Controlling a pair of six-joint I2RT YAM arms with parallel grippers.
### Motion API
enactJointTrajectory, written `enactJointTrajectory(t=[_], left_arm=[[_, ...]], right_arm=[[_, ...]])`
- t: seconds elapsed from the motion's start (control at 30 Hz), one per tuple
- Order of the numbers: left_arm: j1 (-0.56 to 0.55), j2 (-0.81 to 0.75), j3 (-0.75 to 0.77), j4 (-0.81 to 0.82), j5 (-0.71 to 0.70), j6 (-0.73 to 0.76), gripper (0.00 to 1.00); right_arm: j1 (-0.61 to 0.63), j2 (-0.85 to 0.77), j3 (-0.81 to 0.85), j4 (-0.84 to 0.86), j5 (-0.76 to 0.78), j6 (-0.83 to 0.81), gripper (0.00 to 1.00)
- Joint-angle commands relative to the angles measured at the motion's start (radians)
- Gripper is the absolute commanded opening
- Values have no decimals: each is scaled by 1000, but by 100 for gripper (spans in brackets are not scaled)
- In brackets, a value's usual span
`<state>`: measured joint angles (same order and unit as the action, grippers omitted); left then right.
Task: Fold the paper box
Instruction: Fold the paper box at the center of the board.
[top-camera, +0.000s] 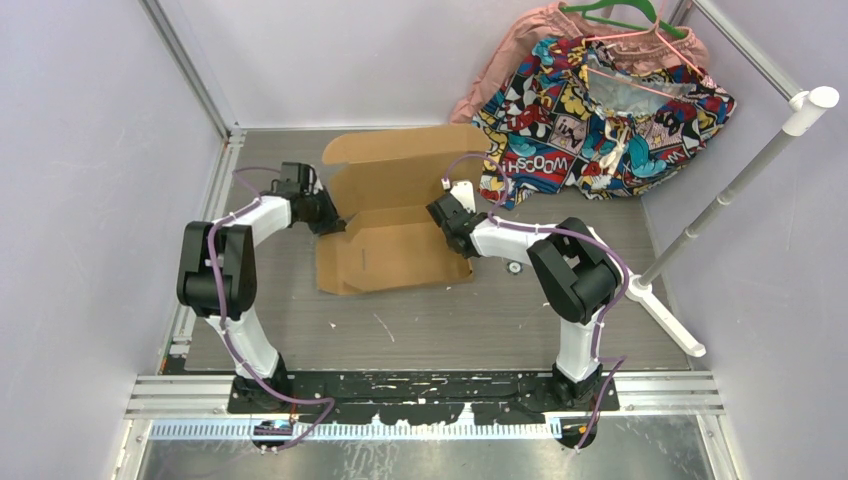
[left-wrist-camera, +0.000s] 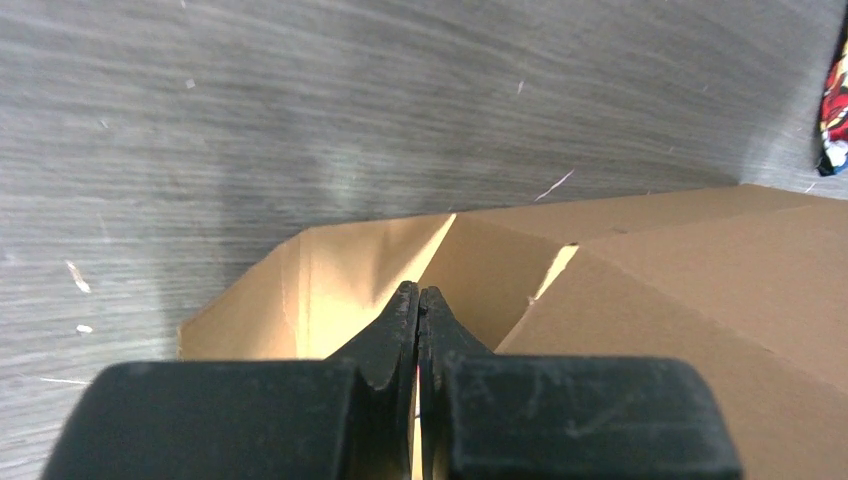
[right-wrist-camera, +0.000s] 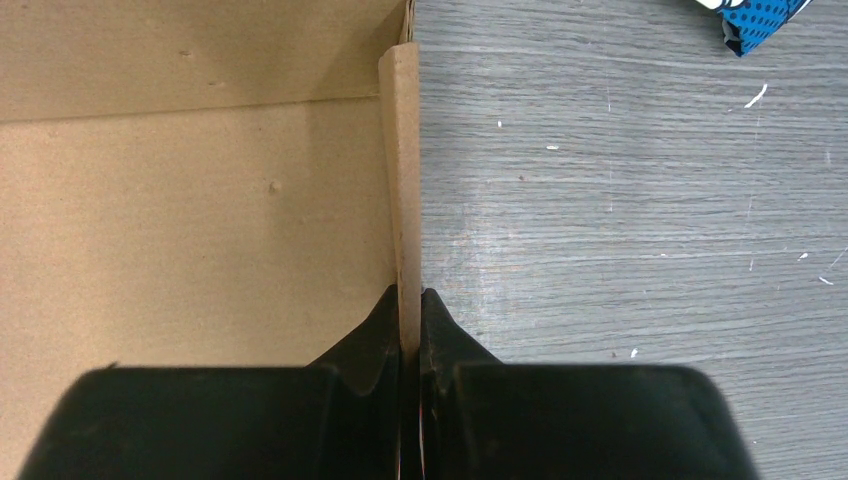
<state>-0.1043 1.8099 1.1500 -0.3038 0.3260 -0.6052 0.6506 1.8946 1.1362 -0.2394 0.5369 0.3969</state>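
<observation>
Top external view: on the table (top-camera: 450, 330) the box (top-camera: 395, 255) lies at centre, half formed, its flap (top-camera: 400, 160) open toward 12 o'clock. The right gripper (right-wrist-camera: 410, 295) pinches the wall (right-wrist-camera: 403, 150) at the box's 3 o'clock edge. The left gripper (left-wrist-camera: 420, 292), pressed together, sits at 9 o'clock; whether it nips card I cannot tell. Likely step: raising the side walls. Next calls for holding both upright, then bringing the flap over.
</observation>
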Motion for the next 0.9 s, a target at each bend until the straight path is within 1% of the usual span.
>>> enactJointTrajectory(t=[0.0, 0.23, 0.43, 0.63, 0.87], left_arm=[[-31, -56, -33, 37, -25, -23, 0], [-63, -80, -75, 83, -42, -67, 0], [-88, -66, -74, 124, -67, -113, 0], [-113, -59, -107, 215, -108, -177, 0], [-139, -26, -129, 310, -155, -218, 0]], right_arm=[[-8, 52, -17, -65, -44, 22, 1], [-7, 53, -17, -63, -49, 28, 1], [-3, 58, -17, -64, -46, 27, 1], [4, 65, -15, -64, -41, 34, 1], [11, 66, -18, -63, -41, 34, 1]])
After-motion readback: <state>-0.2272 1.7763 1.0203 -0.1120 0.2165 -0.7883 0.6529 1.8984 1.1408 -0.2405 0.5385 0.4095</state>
